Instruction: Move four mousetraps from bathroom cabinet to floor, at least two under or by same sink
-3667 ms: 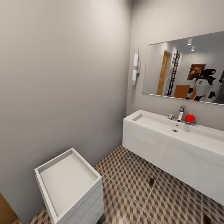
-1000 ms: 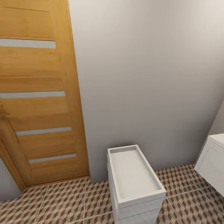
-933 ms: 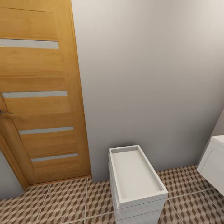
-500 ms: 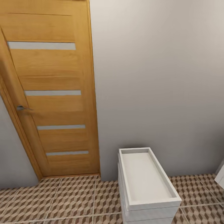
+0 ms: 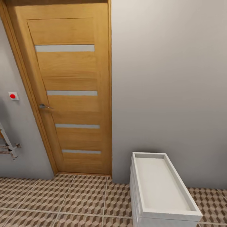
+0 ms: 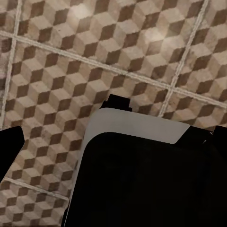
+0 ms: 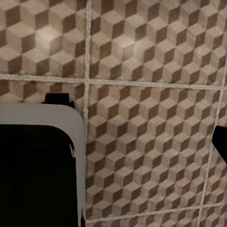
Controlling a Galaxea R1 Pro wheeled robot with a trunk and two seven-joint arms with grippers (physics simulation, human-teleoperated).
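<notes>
Tiles [image 6: 94, 56] — bathroom floor — under hands

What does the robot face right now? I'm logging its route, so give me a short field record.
facing: closed wooden door and grey wall
door handle: metal lever on the door's left side
floor: cube-patterned tiles
nearest unit: white open-topped unit against the wall, right of the door
wall item: red button left of the door
mousetraps: none in sight

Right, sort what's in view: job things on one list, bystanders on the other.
Job:
- bathroom floor, patterned tiles

Bystanders:
- wooden door with its handle
- white open-top unit by the wall
- red wall button
- towel rail
</notes>
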